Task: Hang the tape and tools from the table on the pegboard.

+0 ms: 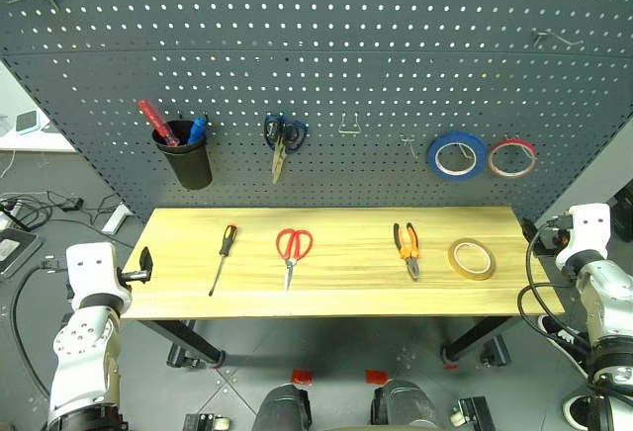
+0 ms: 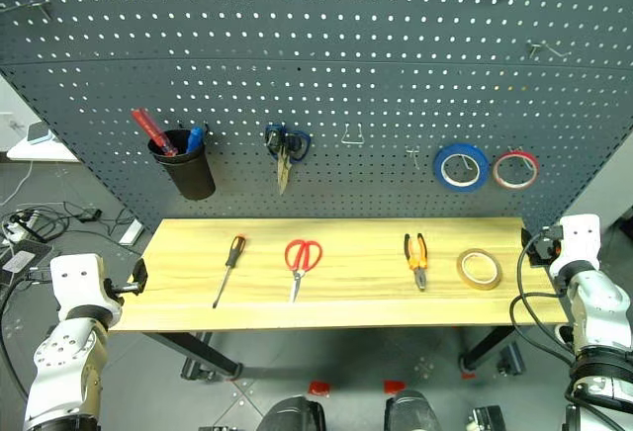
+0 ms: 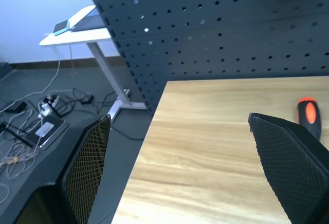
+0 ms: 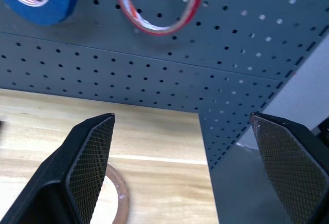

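- A long light-wood table with black metal legs (image 1: 336, 298) spans the middle of the head view, backed by a large dark grey-blue pegboard with rows of small holes (image 1: 326, 65) across the upper frame.
- Four items lie apart in a row on the tabletop, from frame left to right: a slim screwdriver with a black-and-orange handle (image 1: 222, 258), red-handled scissors (image 1: 293, 251), pliers with orange-and-black handles (image 1: 406, 248), and a thin yellow ring of tape with a pale core (image 1: 471, 259).
- On the board, left to right: a black cup holding red and blue items (image 1: 185, 158), blue-handled scissors (image 1: 283, 138), a wide blue tape roll (image 1: 456, 155) and a thin red tape roll (image 1: 511, 157).
- The left gripper (image 3: 180, 172) sits at the table's left end in the lower left, its two black fingers spread wide and holding nothing; the screwdriver's handle shows beyond one finger.
- The right gripper (image 4: 185, 167) sits at the table's right end, fingers likewise fully apart and empty, with the yellow ring partly visible beside one finger and the blue and red rolls on the board ahead.
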Available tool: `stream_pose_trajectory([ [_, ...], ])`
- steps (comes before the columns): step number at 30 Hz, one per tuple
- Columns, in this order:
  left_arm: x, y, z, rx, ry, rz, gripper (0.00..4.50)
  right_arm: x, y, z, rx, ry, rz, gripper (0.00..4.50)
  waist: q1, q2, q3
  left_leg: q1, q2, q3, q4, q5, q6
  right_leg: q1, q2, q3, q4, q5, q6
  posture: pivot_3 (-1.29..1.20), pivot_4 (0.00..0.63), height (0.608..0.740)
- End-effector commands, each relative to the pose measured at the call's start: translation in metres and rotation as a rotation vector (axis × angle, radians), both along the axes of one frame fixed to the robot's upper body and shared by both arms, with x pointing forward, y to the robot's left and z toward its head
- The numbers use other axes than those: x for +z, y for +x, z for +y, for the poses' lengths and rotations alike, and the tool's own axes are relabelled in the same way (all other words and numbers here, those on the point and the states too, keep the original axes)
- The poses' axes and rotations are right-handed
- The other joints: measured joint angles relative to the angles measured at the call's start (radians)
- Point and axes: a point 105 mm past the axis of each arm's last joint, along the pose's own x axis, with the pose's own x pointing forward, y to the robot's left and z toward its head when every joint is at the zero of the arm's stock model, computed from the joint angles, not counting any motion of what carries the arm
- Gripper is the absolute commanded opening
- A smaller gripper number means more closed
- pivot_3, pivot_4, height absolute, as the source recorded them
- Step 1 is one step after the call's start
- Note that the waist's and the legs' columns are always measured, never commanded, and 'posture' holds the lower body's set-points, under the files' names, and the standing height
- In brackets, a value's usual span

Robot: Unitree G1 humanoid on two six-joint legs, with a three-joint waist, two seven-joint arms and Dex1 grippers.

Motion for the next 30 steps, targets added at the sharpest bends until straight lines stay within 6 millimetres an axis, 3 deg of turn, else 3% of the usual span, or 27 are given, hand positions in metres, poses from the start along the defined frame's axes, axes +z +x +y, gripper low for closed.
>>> stream_pose_trajectory([
  [1,0.015,0.0,0.002,0.01,0.044,-0.044,4.5,0.013,0.005,0.005,0.025,-0.024,-0.046,4.5,0.003,0.0,0.0,0.0,0.0,0.0,0.0,0.0,0.0,0.0,0.0,0.0,0.0,0.0,0.0,-0.07,0.06,0.74],
  [10,0.011,-0.004,0.001,0.015,0.027,-0.015,4.5,0.009,0.007,0.021,0.103,-0.027,-0.021,4.5,0.003,0.0,0.0,0.0,0.0,0.0,0.0,0.0,0.0,0.0,0.0,0.0,0.0,0.0,0.0,-0.06,0.073,0.74],
  [14,0.028,0.01,-0.042,-0.219,0.012,-0.044,4.5,0.005,0.004,0.046,0.235,-0.043,0.021,4.5,0.01,-0.002,0.007,0.0,0.001,0.0,0.0,0.0,0.0,0.0,0.0,0.0,0.0,0.0,0.0,-0.06,0.1,0.74],
  [18,0.046,0.025,-0.102,-0.506,-0.023,-0.046,4.5,0.0,-0.007,0.075,0.397,-0.067,0.09,4.5,0.019,0.001,0.029,0.0,0.001,0.0,0.0,0.0,0.0,0.001,0.0,0.001,-0.001,0.0,0.0,-0.09,0.147,0.74],
  [21,0.054,0.035,-0.124,-0.603,-0.035,-0.027,4.5,0.001,-0.015,0.091,0.469,-0.068,0.123,4.5,0.022,0.004,0.052,0.0,0.001,0.0,0.0,0.0,0.0,0.0,0.0,0.001,-0.001,0.0,-0.001,-0.12,0.181,0.74],
  [22,0.055,0.035,-0.126,-0.619,-0.032,-0.019,4.5,0.002,-0.018,0.094,0.481,-0.067,0.129,4.5,0.021,0.004,0.058,0.0,0.001,0.0,0.0,0.0,0.0,0.0,0.0,0.001,-0.001,0.0,-0.001,-0.13,0.197,0.74],
  [26,0.068,0.047,-0.175,-0.874,-0.035,0.024,4.5,0.004,-0.018,0.115,0.521,-0.073,0.186,4.5,0.019,0.0,0.104,-0.002,0.001,0.0,0.0,0.0,0.0,-0.002,0.0,0.001,-0.001,0.0,-0.001,-0.18,0.275,0.74],
  [30,0.073,0.047,-0.212,-1.086,-0.014,0.071,4.5,-0.009,-0.014,0.12,0.48,-0.122,0.325,4.5,0.012,-0.003,0.152,-0.004,0.001,0.003,0.001,0.0,0.0,-0.005,0.0,0.004,-0.001,0.0,-0.001,-0.21,0.331,0.74],
])
